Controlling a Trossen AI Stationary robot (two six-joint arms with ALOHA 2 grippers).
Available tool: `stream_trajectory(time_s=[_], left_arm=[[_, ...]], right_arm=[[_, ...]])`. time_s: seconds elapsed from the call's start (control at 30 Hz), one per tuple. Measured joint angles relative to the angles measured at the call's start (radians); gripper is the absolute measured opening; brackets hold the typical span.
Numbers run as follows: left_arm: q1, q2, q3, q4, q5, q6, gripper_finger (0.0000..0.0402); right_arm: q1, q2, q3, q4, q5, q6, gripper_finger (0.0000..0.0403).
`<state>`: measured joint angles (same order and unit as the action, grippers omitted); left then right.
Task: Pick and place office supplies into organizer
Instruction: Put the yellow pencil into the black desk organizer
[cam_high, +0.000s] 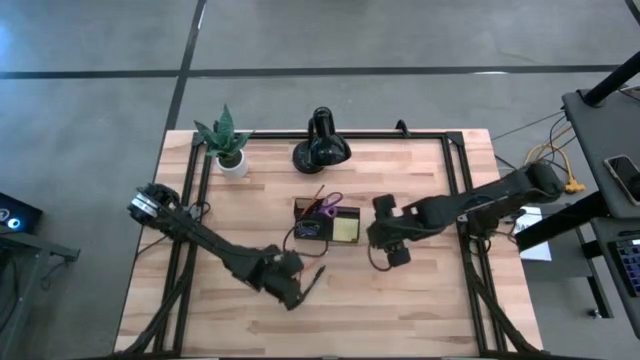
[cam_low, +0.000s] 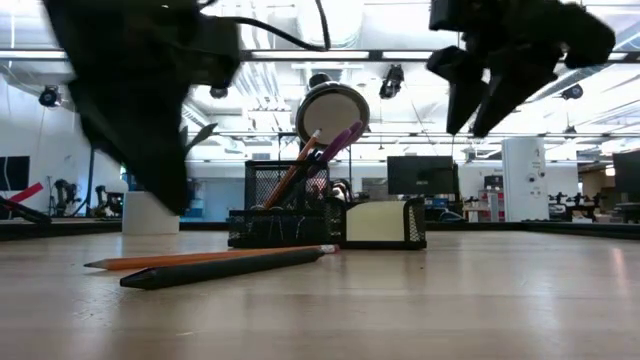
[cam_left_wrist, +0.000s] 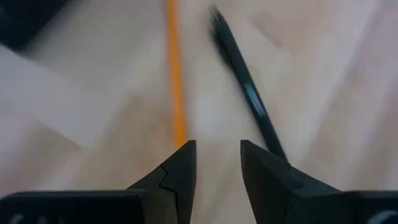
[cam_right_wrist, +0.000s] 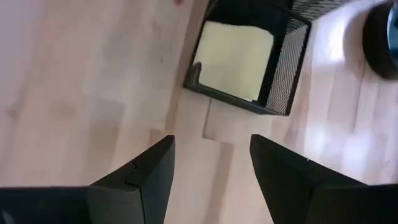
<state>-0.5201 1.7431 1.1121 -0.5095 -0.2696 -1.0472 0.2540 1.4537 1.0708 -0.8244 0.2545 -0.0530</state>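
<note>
We see the light butcher-block wooden surface (cam_high: 400, 300) filling the middle of the high view. Glossy black rounded lamp (cam_high: 320, 148) sits at upper centre of that frame, green potted plant in a white pot (cam_high: 229, 145) to its left.

Small black mesh rectangular organizer (cam_high: 327, 225) is at frame centre. In it: square yellow sticky-note pad (cam_high: 347, 231) lying flat in the right compartment, purple-handled scissors (cam_high: 329, 204) and a thin orange pencil (cam_low: 291, 172) standing tilted in the taller left cup.

Loose on the surface, lower left in the low view: second orange pencil (cam_low: 160, 260) and a black pen (cam_low: 225, 268), lying close, nearly parallel.

Left claw (cam_left_wrist: 217, 163) is lower centre-left in the high view, hovering right over those two; narrowly open, holding nothing.

Right claw (cam_right_wrist: 211, 163) is just right of the organizer, raised off the surface, half open, empty.
</note>
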Motion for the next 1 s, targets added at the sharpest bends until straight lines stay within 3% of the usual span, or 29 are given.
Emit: stream_trajectory(time_s=[0.17, 0.3, 0.4, 0.57, 0.63, 0.83, 1.0], left_arm=[[-0.096, -0.022, -0.005, 0.003, 0.029, -0.142, 0.01], [-0.148, -0.024, -0.01, -0.016, 0.009, -0.244, 0.0076], [-0.158, -0.024, -0.015, -0.065, -0.037, -0.327, 0.0051], [-0.169, -0.024, -0.024, -0.123, -0.072, -0.361, 0.0031], [-0.171, -0.024, -0.033, -0.128, -0.072, -0.361, 0.003], [-0.174, -0.024, -0.054, -0.123, -0.179, -0.426, 0.003], [-0.188, -0.024, -0.071, -0.053, -0.176, -0.436, 0.0026]], right_arm=[[0.003, -0.014, -0.041, 0.124, -0.106, 0.184, 0.0201], [0.0, 0.032, -0.043, 0.243, -0.118, 0.212, 0.0193], [-0.002, 0.09, -0.012, 0.253, -0.132, 0.111, 0.0169], [0.016, 0.199, 0.042, 0.265, -0.133, -0.278, 0.0136], [0.016, 0.248, 0.066, 0.258, -0.136, -0.365, 0.0134], [0.006, 0.394, 0.178, 0.262, -0.132, -0.469, 0.0151], [-0.001, 0.468, 0.279, 0.247, -0.132, -0.472, 0.0159]])
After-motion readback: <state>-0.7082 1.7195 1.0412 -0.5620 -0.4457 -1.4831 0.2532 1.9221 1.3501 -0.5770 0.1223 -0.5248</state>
